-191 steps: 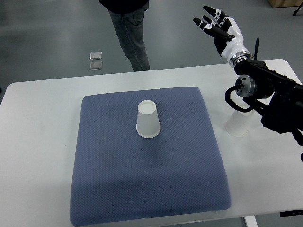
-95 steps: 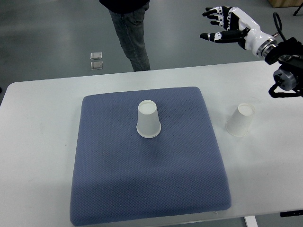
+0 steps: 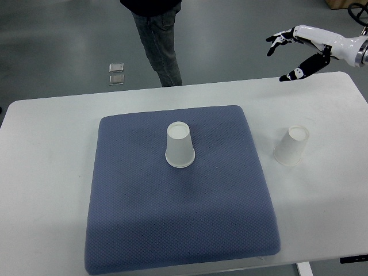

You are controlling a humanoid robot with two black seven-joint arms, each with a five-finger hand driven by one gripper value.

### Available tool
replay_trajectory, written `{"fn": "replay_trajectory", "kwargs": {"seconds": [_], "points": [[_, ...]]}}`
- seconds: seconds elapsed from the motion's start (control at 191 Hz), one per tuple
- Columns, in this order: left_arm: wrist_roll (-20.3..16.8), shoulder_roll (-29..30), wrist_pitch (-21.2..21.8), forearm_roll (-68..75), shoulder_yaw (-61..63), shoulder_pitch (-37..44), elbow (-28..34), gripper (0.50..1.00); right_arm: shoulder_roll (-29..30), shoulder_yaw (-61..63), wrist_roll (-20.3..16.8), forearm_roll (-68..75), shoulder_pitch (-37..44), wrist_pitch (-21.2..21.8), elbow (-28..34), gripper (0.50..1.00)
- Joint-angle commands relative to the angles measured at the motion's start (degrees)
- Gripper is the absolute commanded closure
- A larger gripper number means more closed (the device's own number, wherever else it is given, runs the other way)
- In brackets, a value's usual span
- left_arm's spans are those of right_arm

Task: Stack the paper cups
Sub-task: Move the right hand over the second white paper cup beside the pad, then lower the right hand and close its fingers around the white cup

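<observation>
One white paper cup (image 3: 180, 145) stands upside down near the middle of the blue-grey mat (image 3: 178, 218). A second white paper cup (image 3: 291, 146) stands upside down on the bare table to the right of the mat. My right hand (image 3: 292, 53) hangs in the air past the table's far right edge, well above and behind that second cup. Its fingers are spread and hold nothing. The left arm does not show.
The white table (image 3: 46, 172) runs across the whole picture under the mat. A person's legs (image 3: 158, 43) stand just behind the table's far edge. Two small square objects (image 3: 117, 73) lie on the floor to the left of the legs.
My right arm has drawn back to the right, leaving the picture almost wholly. The second cup, partly covered by the arm a second ago, now shows fully. Neither cup has moved.
</observation>
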Motion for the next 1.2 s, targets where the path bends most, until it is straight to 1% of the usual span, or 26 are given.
{"fn": "replay_trajectory", "kwargs": {"seconds": [0.0, 0.1, 0.22, 0.414, 0.524, 0.739, 0.923, 1.048, 1.195], "points": [[0.0, 0.0, 0.0, 0.0, -0.1, 0.0, 0.0, 0.5, -1.4, -0.1, 1.4, -8.6, 0.2, 0.8, 2.5, 0.589], [0.0, 0.0, 0.0, 0.0, 0.0, 0.0, 0.0, 0.5, -2.2, -0.1, 1.9, -15.6, 1.2, 2.8, 5.0, 0.589], [0.0, 0.0, 0.0, 0.0, 0.0, 0.0, 0.0, 0.5, -3.0, -0.3, 3.4, -19.4, 1.9, 5.4, 7.2, 0.589], [0.0, 0.0, 0.0, 0.1, 0.0, 0.0, 0.0, 0.5, -3.8, -3.6, 3.7, -24.7, 2.1, 5.2, 9.9, 0.589], [0.0, 0.0, 0.0, 0.0, -0.1, 0.0, 0.0, 0.5, -3.9, -5.0, 3.8, -27.7, 2.0, 3.6, 10.0, 0.591], [0.0, 0.0, 0.0, 0.0, 0.0, 0.0, 0.0, 0.5, -3.6, -10.3, 3.7, -29.8, 1.8, -2.3, 9.8, 0.591], [0.0, 0.0, 0.0, 0.0, 0.0, 0.0, 0.0, 0.5, -3.1, -12.2, 3.7, -30.0, 1.1, -4.6, 9.7, 0.591], [0.0, 0.0, 0.0, 0.0, -0.1, 0.0, 0.1, 0.5, -2.8, -12.9, 3.5, -30.0, -0.7, -7.6, 8.7, 0.591], [0.0, 0.0, 0.0, 0.0, 0.0, 0.0, 0.0, 0.5, -2.3, -12.9, 3.5, -30.0, -3.3, -9.7, 7.4, 0.591]]}}
